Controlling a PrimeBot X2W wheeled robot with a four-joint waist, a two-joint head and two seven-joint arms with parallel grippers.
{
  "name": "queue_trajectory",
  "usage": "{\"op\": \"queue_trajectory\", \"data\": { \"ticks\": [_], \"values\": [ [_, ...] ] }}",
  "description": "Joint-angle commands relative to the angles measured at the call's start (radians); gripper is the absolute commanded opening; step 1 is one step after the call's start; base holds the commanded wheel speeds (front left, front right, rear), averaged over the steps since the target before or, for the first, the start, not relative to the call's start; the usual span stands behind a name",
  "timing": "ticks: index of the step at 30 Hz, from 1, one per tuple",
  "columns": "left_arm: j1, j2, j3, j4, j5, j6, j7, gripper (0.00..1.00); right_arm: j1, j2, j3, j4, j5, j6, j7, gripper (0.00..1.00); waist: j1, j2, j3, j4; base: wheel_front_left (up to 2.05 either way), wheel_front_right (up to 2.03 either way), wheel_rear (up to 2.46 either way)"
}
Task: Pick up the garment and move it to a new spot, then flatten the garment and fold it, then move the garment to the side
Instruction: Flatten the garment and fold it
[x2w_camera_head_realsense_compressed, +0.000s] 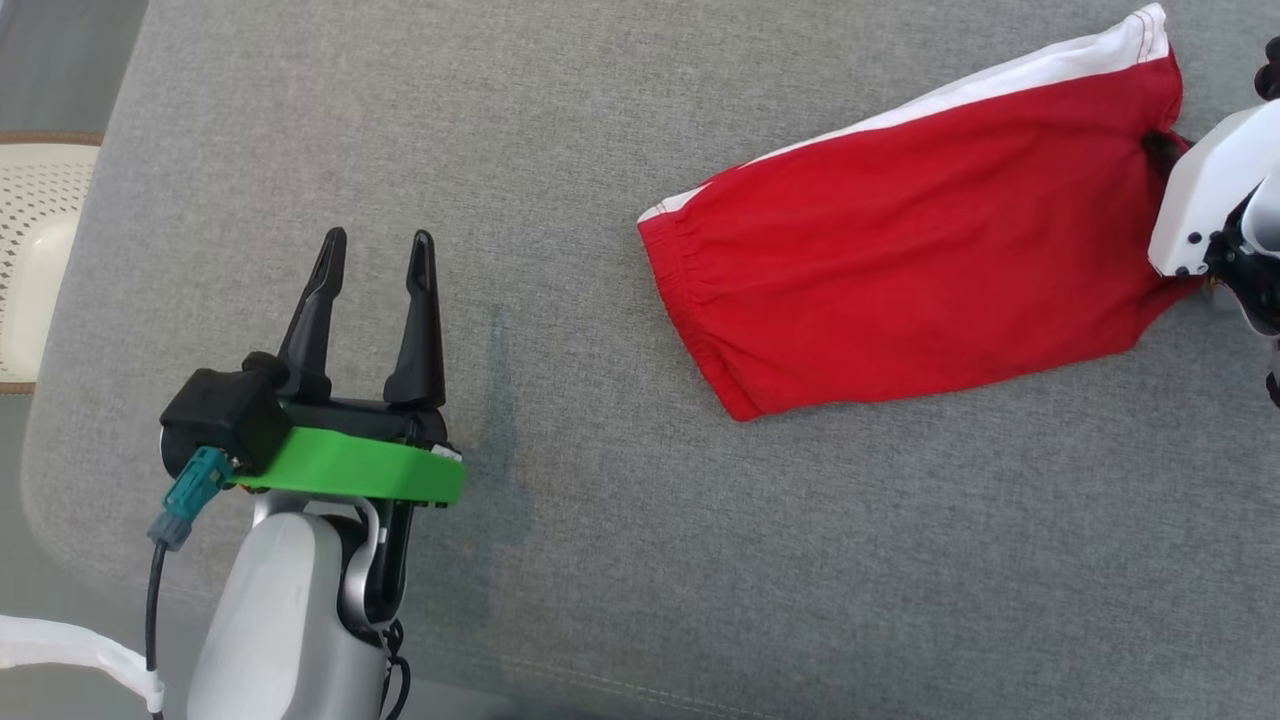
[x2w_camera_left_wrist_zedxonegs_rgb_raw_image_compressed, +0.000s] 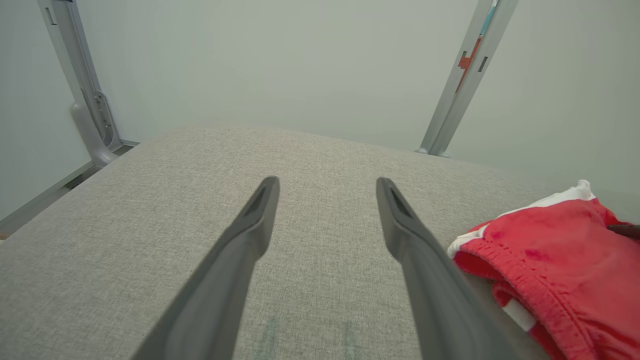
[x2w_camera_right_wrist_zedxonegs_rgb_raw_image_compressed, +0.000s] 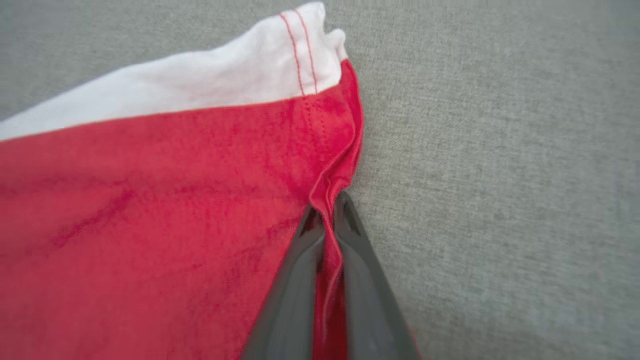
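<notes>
Starting at the far left of the head view, a cream perforated seat (x2w_camera_head_realsense_compressed: 40, 250) sits beside the rounded corner of the grey fabric-covered bench (x2w_camera_head_realsense_compressed: 600, 600). At lower left the left pincer (x2w_camera_head_realsense_compressed: 378, 240) hovers over bare fabric with its two dark fingers spread apart and nothing between them. A green bracket (x2w_camera_head_realsense_compressed: 350, 465) and a black module (x2w_camera_head_realsense_compressed: 225, 415) sit at its base. Just to its right, a faint darker mark (x2w_camera_head_realsense_compressed: 500, 400) shows on the weave.

The left wrist view shows two grey metal posts (x2w_camera_left_wrist_zedxonegs_rgb_raw_image_compressed: 82, 85) rising at upper left and upper right behind the bench, against a pale wall. Nothing lies between the open pincer and the cloth.

Right of centre in the head view, the garment (x2w_camera_head_realsense_compressed: 920, 250), red with a white band along its upper edge, lies mostly flat and slanted. Its gathered waistband points toward the middle of the frame. At the right edge, a white housing (x2w_camera_head_realsense_compressed: 1210, 190) of the right arm overlaps the hem end.

In the right wrist view, the right pincer (x2w_camera_right_wrist_zedxonegs_rgb_raw_image_compressed: 327, 205) is clamped on a raised fold of red cloth at that hem, just below the white band.
</notes>
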Motion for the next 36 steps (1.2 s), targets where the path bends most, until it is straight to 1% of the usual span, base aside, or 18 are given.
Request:
{"op": "queue_trajectory", "data": {
  "ticks": [1, 4, 7, 11, 16, 19, 22, 25, 28, 30, 36],
  "values": [
    [-0.011, 0.000, 0.002, 0.002, -0.001, -0.003, -0.003, 1.00, 0.078, -0.002, 0.010, 0.038, 0.004, -0.004, 0.007, 0.00, 0.0000, 0.0000, -0.004, -0.007, 0.00, 0.00, 0.00],
    [-0.009, 0.001, 0.001, 0.008, 0.005, -0.003, -0.003, 1.00, 0.069, -0.022, -0.030, 0.032, -0.007, -0.004, -0.053, 0.00, 0.0000, 0.0000, -0.019, -0.021, 0.00, 0.00, 0.00],
    [-0.002, 0.001, -0.001, 0.016, 0.013, -0.003, -0.003, 1.00, 0.074, -0.026, -0.077, 0.026, -0.018, -0.004, -0.106, 0.00, 0.0000, 0.0000, -0.037, -0.035, 0.00, 0.00, 0.00],
    [0.013, 0.001, -0.002, 0.023, 0.023, -0.003, -0.003, 1.00, 0.110, -0.030, -0.148, 0.008, -0.037, -0.003, -0.168, 0.00, 0.0000, 0.0000, -0.069, -0.061, 0.00, 0.00, 0.00],
    [0.033, 0.002, -0.005, 0.034, 0.031, -0.003, -0.003, 1.00, 0.170, -0.038, -0.260, -0.011, -0.096, -0.003, -0.232, 0.00, 0.0000, 0.0000, -0.115, -0.097, 0.00, 0.00, 0.00],
    [0.044, 0.006, -0.007, 0.040, 0.035, -0.003, -0.003, 1.00, 0.201, -0.027, -0.317, -0.031, -0.146, -0.003, -0.246, 0.00, 0.0000, 0.0000, -0.146, -0.114, 0.00, 0.00, 0.00],
    [0.060, 0.006, -0.002, 0.053, 0.036, -0.003, -0.003, 1.00, 0.225, -0.021, -0.369, -0.064, -0.215, -0.003, -0.237, 0.00, 0.0000, 0.0000, -0.180, -0.127, 0.00, 0.00, 0.00],
    [0.072, 0.007, -0.008, 0.063, 0.034, -0.003, -0.003, 1.00, 0.240, 0.001, -0.398, -0.110, -0.283, -0.003, -0.214, 0.00, 0.0000, 0.0000, -0.207, -0.134, 0.00, 0.00, 0.00],
    [0.082, 0.008, -0.021, 0.072, 0.027, -0.003, -0.003, 1.00, 0.246, 0.032, -0.397, -0.175, -0.345, -0.003, -0.176, 0.00, 0.0000, 0.0000, -0.231, -0.135, 0.00, 0.00, 0.00],
    [0.089, 0.010, -0.028, 0.078, 0.022, -0.003, -0.003, 1.00, 0.248, 0.059, -0.381, -0.215, -0.365, -0.003, -0.141, 0.00, 0.0000, 0.0000, -0.245, -0.131, 0.00, 0.00, 0.00],
    [0.091, 0.017, -0.041, 0.083, 0.009, -0.003, -0.003, 1.00, 0.222, 0.130, -0.257, -0.300, -0.374, -0.003, -0.022, 0.00, 0.0000, 0.0000, -0.261, -0.111, 0.00, 0.00, 0.00]
  ]
}}
